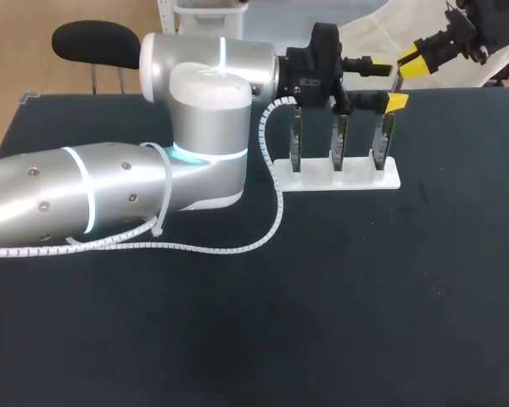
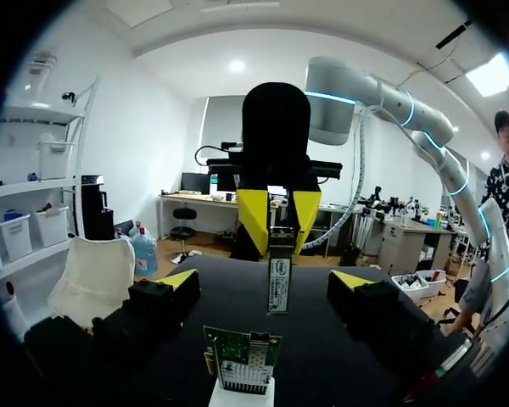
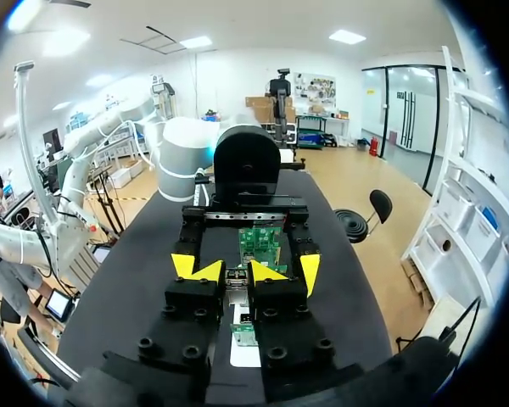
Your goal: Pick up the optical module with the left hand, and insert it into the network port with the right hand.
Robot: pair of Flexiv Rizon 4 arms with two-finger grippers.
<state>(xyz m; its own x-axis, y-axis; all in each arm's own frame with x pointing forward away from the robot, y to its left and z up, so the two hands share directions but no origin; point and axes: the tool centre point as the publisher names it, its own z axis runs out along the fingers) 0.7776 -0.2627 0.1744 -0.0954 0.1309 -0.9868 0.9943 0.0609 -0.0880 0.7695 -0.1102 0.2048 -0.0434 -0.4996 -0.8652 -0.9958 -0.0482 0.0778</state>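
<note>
While pinched by the right gripper (image 3: 237, 271), left gripper (image 2: 265, 280) spread, the module (image 2: 279, 275) could be jammed against the port (image 2: 240, 373) at 6 o'clock by any tilt.

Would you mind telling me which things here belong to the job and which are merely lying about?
Belonging to the job:
optical module, held in the right gripper
left gripper, open on either side of it
circuit boards standing in the white rack

Neither:
spiral-wrapped cable, fastened to the robot arm
</note>
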